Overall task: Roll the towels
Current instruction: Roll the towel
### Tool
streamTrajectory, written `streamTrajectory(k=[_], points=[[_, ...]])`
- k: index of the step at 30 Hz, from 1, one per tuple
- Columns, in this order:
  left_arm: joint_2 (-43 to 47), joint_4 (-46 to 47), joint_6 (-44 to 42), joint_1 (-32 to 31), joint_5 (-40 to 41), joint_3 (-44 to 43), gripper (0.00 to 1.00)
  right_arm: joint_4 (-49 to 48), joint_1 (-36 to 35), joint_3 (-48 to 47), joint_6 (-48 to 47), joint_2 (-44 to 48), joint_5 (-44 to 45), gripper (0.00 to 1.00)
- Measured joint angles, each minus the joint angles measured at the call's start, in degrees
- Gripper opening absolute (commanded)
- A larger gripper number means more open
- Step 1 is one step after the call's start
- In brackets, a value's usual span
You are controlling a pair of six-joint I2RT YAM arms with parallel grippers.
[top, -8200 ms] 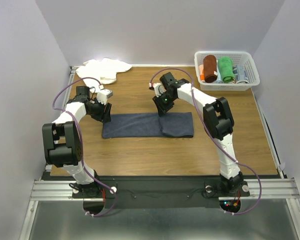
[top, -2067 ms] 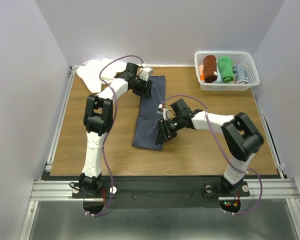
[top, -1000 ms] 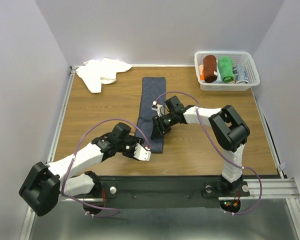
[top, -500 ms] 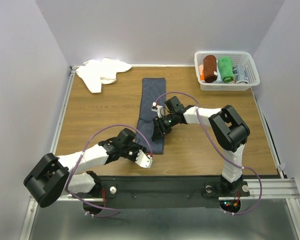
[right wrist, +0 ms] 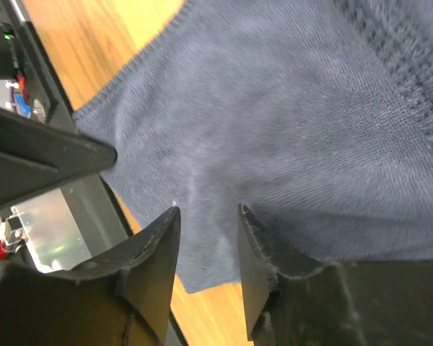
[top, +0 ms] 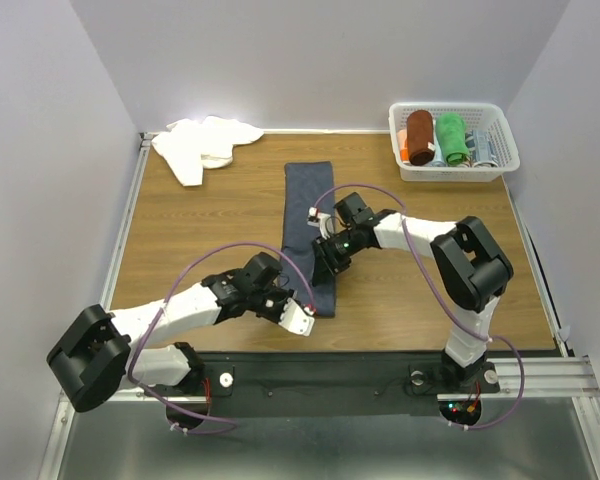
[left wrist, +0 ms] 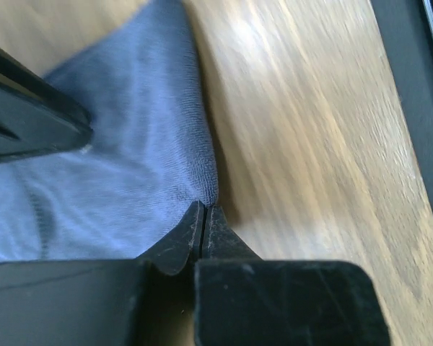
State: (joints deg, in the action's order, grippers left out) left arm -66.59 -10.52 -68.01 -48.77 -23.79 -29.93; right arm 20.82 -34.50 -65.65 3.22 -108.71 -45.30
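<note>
- White towel (top: 205, 145) lies crumpled at the far left corner of the table (top: 180, 240), with neither arm near it; its roll is not yet begun.
- Left gripper (top: 302, 316) sits low at the near end of the blue strip. Its jaws are pressed together right at a corner of the cloth; whether any cloth is caught between them I cannot tell.
- Slate-blue towel (top: 306, 200) lies mid-table, folded into a long narrow strip running from near to far, flat, with no turn started. The step in hand looks like seizing the near end for the first turn.
- Right gripper (top: 331, 266) is down on the strip a little farther in, jaws a narrow gap apart with nothing between them, seemingly pinning the cloth.
- The next move calls for lifting the near hem evenly and curling it over tightly, so that the roll starts straight.
- White basket (top: 450, 107) at the far right holds a rust-brown roll (top: 418, 135) and a green roll (top: 450, 138), well apart from the work.
</note>
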Motion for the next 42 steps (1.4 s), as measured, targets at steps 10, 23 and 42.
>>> streamTrajectory(k=[10, 23, 42], points=[[-6.78, -7.10, 7.26, 1.29, -4.74, -11.63, 0.00, 2.73, 8.41, -8.02, 0.31, 4.55, -1.46, 0.77], [-21.92, -11.93, 9.75, 15.15, -13.99, -30.01, 0.00, 6.05, 16.70, -9.64, -1.51, 8.37, -2.01, 0.73], [-38.51, -8.63, 16.92, 22.86, -16.72, -39.56, 0.00, 7.39, 15.65, -13.88, 1.95, 0.57, -8.70, 0.48]])
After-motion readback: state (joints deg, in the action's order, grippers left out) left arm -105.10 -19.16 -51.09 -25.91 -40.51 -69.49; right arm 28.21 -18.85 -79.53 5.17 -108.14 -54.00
